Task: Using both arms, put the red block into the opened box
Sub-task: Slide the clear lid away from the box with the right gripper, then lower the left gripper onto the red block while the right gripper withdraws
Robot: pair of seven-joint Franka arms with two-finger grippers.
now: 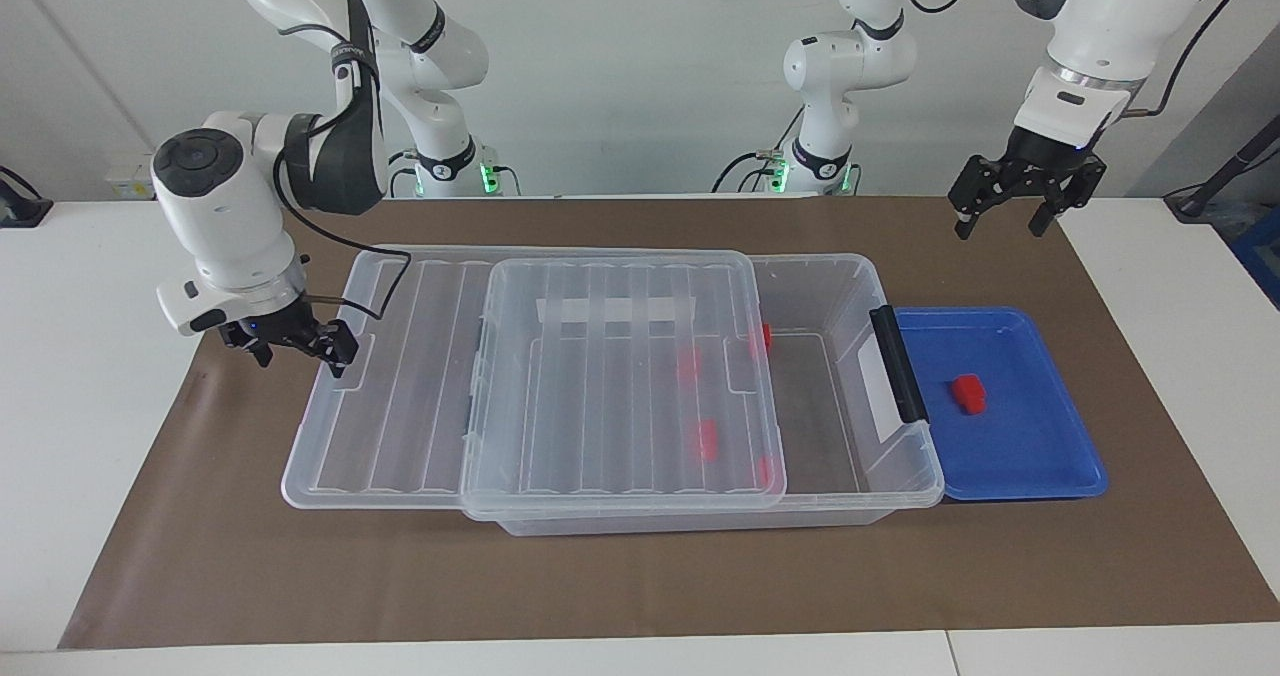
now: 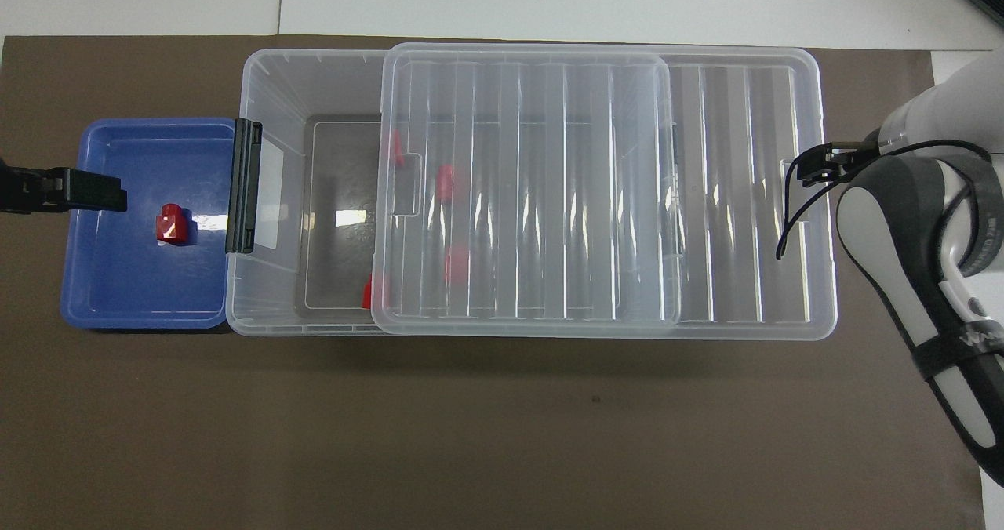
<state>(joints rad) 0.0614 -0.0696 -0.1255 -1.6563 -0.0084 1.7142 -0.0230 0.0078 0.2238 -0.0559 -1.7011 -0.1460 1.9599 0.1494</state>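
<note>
- My right end effector (image 1: 300, 344) is open at the ribbed translucent lid's (image 1: 400, 376) end; the clear box (image 1: 850, 286) is part-open.
- My left end effector (image 1: 1003, 208) hangs spread above the bench (image 1: 640, 576).
- Chunky red block (image 1: 967, 393) sits in the glossy blue tray (image 1: 1040, 466).

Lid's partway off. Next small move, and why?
Probably the right tool, at the lid edge, slides it a little further off. The box is open only beside the blue tray, where the red block lies; left tool waits above.
</note>
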